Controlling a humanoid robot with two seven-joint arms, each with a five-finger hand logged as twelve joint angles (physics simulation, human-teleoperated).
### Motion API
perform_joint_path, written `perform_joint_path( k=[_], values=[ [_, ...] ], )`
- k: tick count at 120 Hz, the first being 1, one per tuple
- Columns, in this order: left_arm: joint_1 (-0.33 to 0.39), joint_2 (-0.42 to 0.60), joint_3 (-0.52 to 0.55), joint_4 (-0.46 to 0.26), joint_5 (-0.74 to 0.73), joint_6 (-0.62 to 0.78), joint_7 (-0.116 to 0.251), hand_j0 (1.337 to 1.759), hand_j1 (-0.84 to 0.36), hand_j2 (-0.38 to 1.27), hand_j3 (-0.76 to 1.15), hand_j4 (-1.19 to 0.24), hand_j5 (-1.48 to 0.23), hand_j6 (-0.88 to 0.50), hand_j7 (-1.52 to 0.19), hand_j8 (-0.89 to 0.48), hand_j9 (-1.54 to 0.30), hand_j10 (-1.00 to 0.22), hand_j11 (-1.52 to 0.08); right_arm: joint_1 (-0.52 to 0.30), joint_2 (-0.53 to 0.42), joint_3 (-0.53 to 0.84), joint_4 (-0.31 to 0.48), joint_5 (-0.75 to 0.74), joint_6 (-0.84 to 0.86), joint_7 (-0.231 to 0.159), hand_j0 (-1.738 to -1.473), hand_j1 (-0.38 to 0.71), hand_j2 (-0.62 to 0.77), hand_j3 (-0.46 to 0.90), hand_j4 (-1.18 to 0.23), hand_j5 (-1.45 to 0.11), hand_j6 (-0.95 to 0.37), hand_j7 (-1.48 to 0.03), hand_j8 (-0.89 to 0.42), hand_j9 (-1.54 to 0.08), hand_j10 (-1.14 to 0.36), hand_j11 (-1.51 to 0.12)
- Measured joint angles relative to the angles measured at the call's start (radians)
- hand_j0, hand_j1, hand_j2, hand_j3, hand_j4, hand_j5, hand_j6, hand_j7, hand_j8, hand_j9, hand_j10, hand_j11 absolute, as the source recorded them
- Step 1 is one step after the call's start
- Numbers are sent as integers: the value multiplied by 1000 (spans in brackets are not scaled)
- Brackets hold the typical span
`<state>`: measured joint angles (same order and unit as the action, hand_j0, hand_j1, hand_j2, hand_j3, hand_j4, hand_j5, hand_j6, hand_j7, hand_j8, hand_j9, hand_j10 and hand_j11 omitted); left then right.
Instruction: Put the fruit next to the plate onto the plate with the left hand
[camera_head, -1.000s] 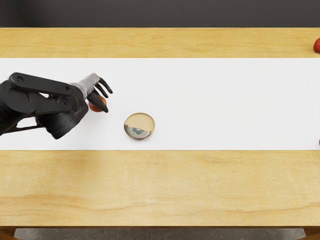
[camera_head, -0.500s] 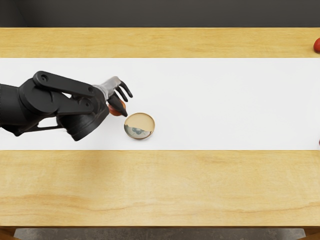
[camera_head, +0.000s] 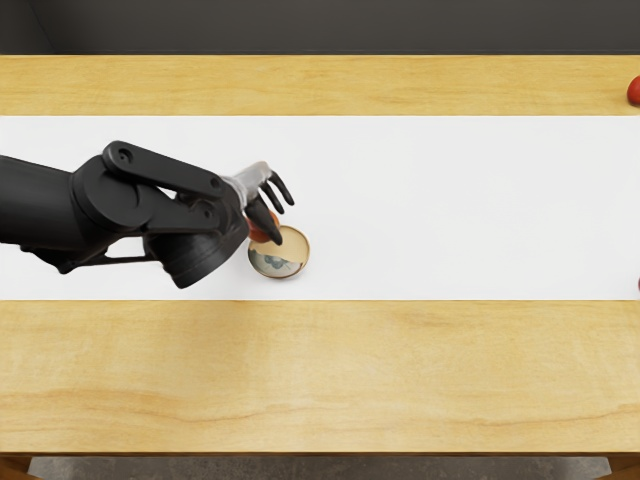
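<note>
The black left hand (camera_head: 258, 200) reaches in across the white strip (camera_head: 450, 200) on the wooden desk (camera_head: 320, 370), its dark fingers (camera_head: 270, 222) curled around the small orange-red round fruit (camera_head: 256, 233). The fruit is right at the upper-left rim of the small round tan plate (camera_head: 300, 258), held in that grip.

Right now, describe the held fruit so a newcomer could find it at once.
On the wooden table, follow the white strip to the small round plate on its left part. At the plate's upper-left rim, the left hand grips a small orange-red fruit. Unlike the red fruit at the table's far right edge, it is half hidden by dark fingers.
</note>
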<state>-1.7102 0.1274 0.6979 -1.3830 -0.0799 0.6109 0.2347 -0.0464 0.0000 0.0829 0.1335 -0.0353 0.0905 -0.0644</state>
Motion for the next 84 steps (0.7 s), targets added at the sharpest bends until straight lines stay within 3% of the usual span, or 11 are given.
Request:
perform_joint_path(
  k=[48,66,84],
  values=[
    [-11,-48,0,-13,-29,0,2,1657,-280,289,0,-589,-772,-589,-771,-568,-768,-594,-771,0,0,0,0,0,0,0,-1658,-349,0,0,0,0,0,0,0,0,0,0],
    [-6,-48,0,-12,-38,0,-10,1658,-44,154,0,-359,-470,-359,-470,-349,-468,-362,-470,0,0,0,0,0,0,0,-1658,-349,0,0,0,0,0,0,0,0,0,0],
    [-8,-13,1,-10,-45,0,-12,1658,125,80,0,-202,-264,-202,-264,-197,-263,-203,-264,0,0,0,0,0,0,0,-1658,-349,0,0,0,0,0,0,0,0,0,0]
  ],
)
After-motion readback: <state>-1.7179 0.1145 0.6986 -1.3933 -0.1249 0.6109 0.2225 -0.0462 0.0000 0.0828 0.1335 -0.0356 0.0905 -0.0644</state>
